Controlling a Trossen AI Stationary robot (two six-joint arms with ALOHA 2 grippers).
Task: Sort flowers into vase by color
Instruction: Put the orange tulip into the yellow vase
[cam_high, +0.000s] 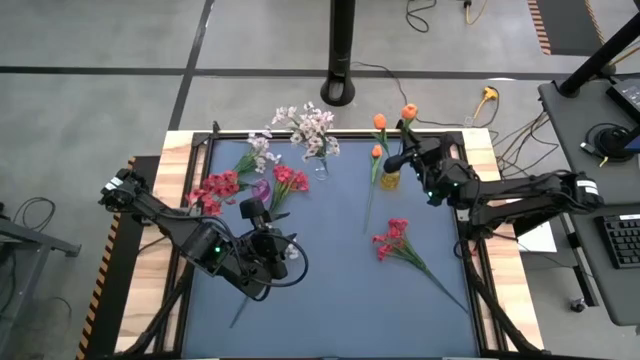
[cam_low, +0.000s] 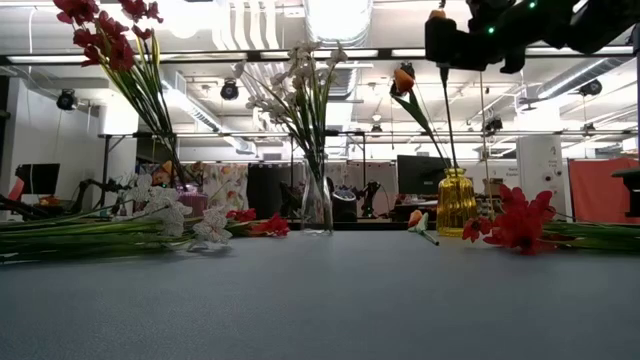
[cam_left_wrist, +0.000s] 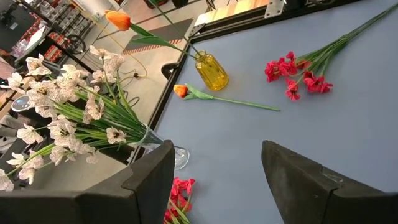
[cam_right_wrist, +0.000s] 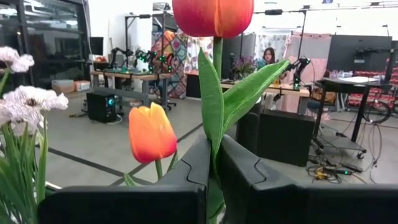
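My right gripper (cam_high: 398, 160) (cam_right_wrist: 214, 155) hovers above the yellow vase (cam_high: 390, 181) (cam_low: 455, 200), shut on an orange tulip (cam_right_wrist: 213, 15). A second tulip (cam_low: 403, 78) stands in that vase. A third tulip (cam_left_wrist: 180, 91) lies on the mat beside it. My left gripper (cam_high: 257, 207) (cam_left_wrist: 217, 162) is open near the purple vase (cam_high: 262, 189), which holds red sprays (cam_low: 100, 40). White sprays (cam_high: 315, 128) stand in a clear vase (cam_low: 318, 200). One red spray (cam_high: 395, 240) lies at mid-right. A white spray (cam_high: 258, 155) and a red spray (cam_high: 215, 188) lie at far left. My right gripper pinches the tulip's green stem and leaf (cam_right_wrist: 212, 134) between its two fingers, a little below the bloom. The fingers come level from the table's right and lie across the stem. The tulip stands upright, and its stem (cam_low: 447, 120) runs down to the yellow vase's mouth.
The blue mat (cam_high: 330, 300) is bare toward its near edge. The three vases stand in a row along the far side. Beyond the far edge rise a black post base (cam_high: 340, 90) and cables. A desk with equipment (cam_high: 600, 130) stands to the right.
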